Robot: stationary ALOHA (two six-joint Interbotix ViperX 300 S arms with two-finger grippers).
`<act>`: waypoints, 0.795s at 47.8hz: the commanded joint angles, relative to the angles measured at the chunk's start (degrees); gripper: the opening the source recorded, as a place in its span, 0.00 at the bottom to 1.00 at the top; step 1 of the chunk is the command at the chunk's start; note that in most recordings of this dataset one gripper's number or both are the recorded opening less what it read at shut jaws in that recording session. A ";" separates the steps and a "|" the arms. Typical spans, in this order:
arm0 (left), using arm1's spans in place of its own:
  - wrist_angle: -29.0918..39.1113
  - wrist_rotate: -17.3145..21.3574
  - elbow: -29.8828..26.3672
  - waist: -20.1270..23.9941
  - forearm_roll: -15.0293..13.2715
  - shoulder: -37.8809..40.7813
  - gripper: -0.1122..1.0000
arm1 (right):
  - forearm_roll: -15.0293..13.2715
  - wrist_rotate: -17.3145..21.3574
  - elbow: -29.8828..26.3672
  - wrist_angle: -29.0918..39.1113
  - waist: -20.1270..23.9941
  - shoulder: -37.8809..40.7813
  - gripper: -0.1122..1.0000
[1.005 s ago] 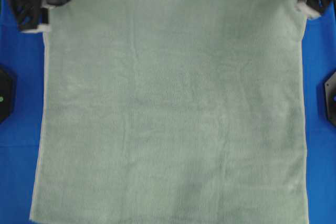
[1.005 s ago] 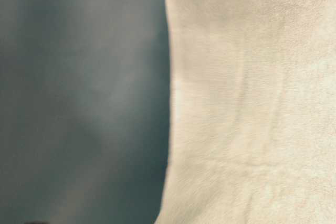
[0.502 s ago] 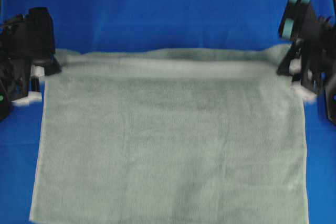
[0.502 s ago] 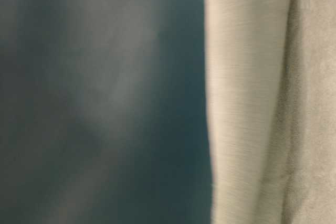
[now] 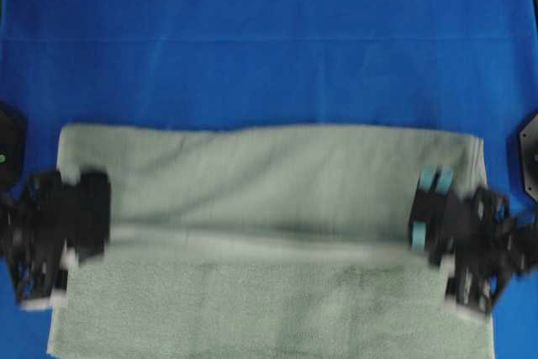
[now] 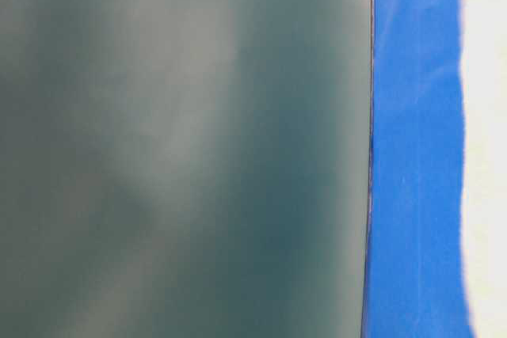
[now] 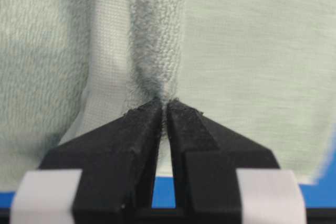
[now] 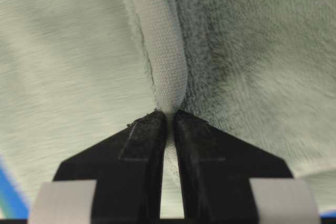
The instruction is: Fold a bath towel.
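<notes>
My left gripper (image 7: 167, 106) and right gripper (image 8: 169, 116) clamp the bath towel (image 5: 269, 174), half-folded on blue cloth (image 5: 269, 39).

Both arms reached in low from either side, each gripper pinched tight.

The left gripper (image 7: 167, 106) had its black jaws pressed nearly together on a fold of the bath towel (image 5: 269, 178), the fingertips (image 7: 142, 116) meeting at a narrow slit. The right gripper (image 8: 169, 116) was clamped the same way on the hem at its side. From overhead, the left gripper sat at the left edge and the right gripper at the right edge, both blurred and roughly level with one another.
</notes>
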 commanded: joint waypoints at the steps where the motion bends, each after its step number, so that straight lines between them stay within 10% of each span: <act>1: -0.79 -1.93 -4.39 -5.01 0.18 3.60 0.13 | -0.79 4.75 -4.39 -0.97 5.27 4.04 0.18; 17: -0.97 -3.16 -14.68 -16.17 0.18 15.91 0.13 | -3.08 18.90 -17.23 0.53 17.23 16.79 0.18; 38: -4.92 -3.16 -15.47 -14.33 1.58 19.07 0.13 | -4.39 25.05 -17.93 7.29 17.75 17.93 0.18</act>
